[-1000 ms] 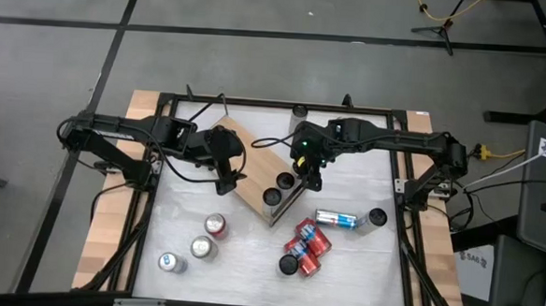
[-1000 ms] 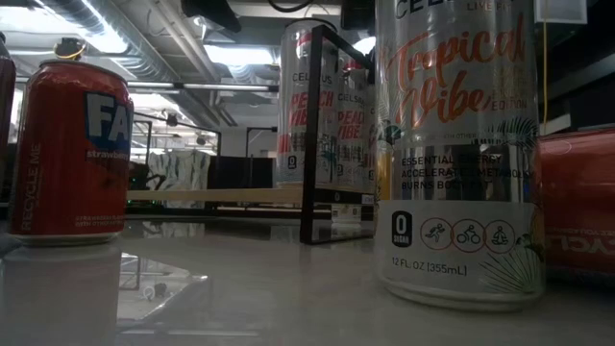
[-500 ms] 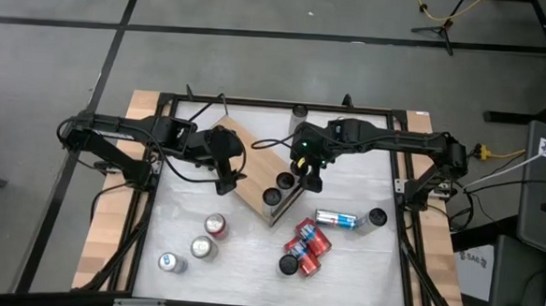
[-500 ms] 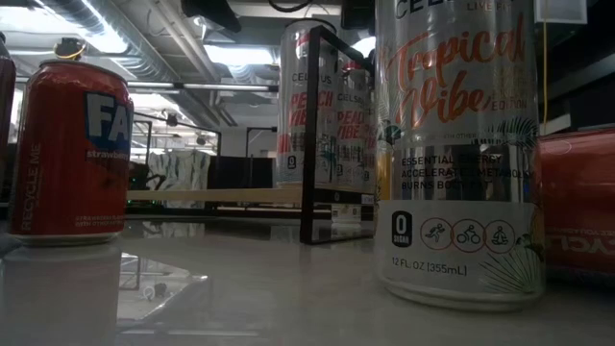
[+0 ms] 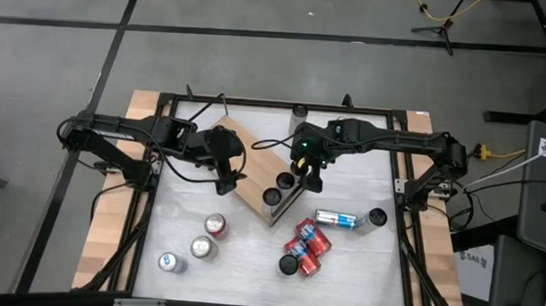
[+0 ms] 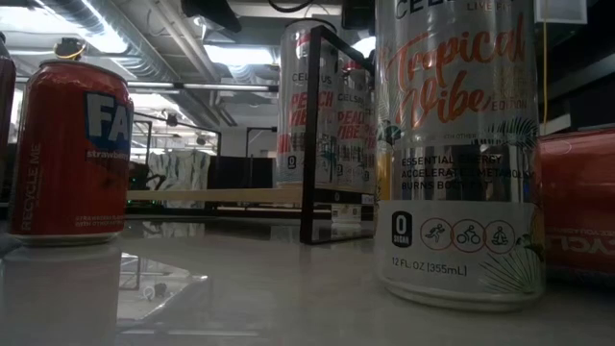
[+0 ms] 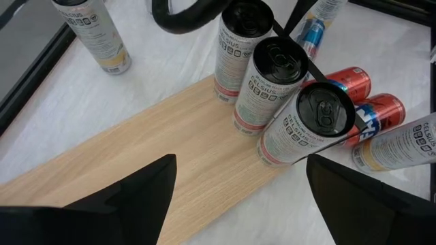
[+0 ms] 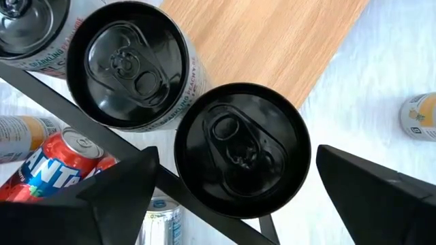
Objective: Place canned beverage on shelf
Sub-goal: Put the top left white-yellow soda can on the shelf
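- Right gripper (image 8: 231,197) now spread wide above a black-topped can (image 8: 240,158), no longer gripping it; can upright on the right end of the shelf (image 5: 253,175), touching a 2nd can (image 8: 129,64).
- Placement looks done; release the only change.
- Left gripper (image 7: 235,197) open, over the shelf's left part.
- Arms and cans unmoved on the counter (image 5: 249,255).

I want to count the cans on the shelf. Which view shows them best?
Left wrist view: three black-topped cans in a row on the shelf. Right wrist view shows two tops and part of a third, high view two small dark tops, low view only overlapping sides.
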Robot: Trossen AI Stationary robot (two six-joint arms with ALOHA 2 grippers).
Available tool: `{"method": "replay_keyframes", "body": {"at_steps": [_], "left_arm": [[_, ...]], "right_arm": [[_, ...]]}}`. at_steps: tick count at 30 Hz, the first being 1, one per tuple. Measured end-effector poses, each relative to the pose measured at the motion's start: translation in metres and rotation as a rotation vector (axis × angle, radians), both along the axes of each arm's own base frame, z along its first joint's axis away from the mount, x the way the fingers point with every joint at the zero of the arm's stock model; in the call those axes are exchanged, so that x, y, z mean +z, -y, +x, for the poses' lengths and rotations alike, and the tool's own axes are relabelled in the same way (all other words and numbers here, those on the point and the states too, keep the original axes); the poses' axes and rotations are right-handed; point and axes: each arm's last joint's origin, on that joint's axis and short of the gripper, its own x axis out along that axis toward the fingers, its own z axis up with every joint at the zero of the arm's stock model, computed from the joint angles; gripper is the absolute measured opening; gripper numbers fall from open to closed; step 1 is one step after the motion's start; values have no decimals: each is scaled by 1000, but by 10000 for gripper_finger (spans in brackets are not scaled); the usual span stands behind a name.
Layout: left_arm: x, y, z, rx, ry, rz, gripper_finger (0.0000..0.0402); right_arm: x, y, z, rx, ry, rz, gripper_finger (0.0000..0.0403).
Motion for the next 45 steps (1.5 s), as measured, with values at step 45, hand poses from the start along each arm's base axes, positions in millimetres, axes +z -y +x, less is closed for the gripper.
{"method": "replay_keyframes", "body": {"at_steps": [45], "left_arm": [[1, 0, 1, 0, 21, -2, 322]], "right_arm": [[64, 131, -66, 28, 361, -376, 395]]}}
